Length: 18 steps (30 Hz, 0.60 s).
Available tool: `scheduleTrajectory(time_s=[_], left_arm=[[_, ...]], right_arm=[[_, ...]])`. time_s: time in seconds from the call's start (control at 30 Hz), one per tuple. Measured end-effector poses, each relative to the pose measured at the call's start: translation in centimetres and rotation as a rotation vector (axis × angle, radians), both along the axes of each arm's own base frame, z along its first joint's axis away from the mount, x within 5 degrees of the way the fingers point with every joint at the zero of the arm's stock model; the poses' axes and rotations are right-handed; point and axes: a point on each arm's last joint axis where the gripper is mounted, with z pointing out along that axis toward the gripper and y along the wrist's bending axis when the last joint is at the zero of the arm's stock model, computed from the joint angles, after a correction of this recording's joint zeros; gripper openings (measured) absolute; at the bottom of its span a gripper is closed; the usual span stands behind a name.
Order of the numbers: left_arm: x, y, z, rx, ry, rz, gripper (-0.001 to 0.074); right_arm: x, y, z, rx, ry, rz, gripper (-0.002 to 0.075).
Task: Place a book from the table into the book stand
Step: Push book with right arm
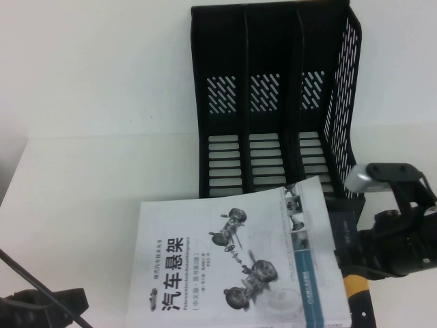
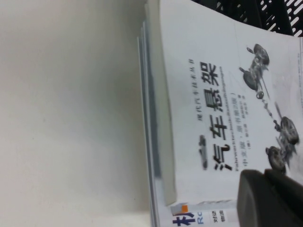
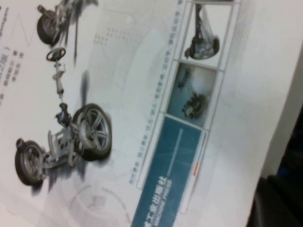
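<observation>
The book (image 1: 232,260) is a large white paperback with a black Chinese title, a grey suspension drawing and a teal band. It lies at the front centre of the table (image 1: 82,191), on top of other books. Its right edge is raised and overlaps the front of the black book stand (image 1: 273,68). My right gripper (image 1: 341,251) is at that right edge and is shut on it. In the right wrist view the cover (image 3: 118,118) fills the picture, with one dark finger (image 3: 279,203) past its edge. My left gripper (image 1: 41,307) is raised at the front left, apart from the book (image 2: 213,94).
A white book with an orange edge (image 2: 182,213) and more page edges (image 2: 147,118) lie under the book. A dark navy patch (image 1: 345,229) shows by the right gripper. The stand's three slots hold nothing. Bare tabletop (image 2: 71,118) lies to the left.
</observation>
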Motion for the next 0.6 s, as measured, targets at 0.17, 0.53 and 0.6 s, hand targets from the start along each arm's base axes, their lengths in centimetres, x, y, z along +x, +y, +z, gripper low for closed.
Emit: scheduleTrajectory(time_s=[0.17,0.53,0.6], left_arm=[[0.0,-0.1,0.1,-0.034,0.003,0.004,-0.0004],[0.2,-0.3,2.0,-0.067,-0.046,0.007,-0.0004],[0.3,-0.3,2.5,-0.069,-0.058,0.003,-0.0004]], right_arm=[[0.4,0.9,0.0,0.010,0.003,0.018,-0.0001],[0.5,1.0,-0.1,0.000,0.003,0.027,-0.0001],[0.4,0.8,0.1,-0.009,-0.012,0.035,-0.0001]])
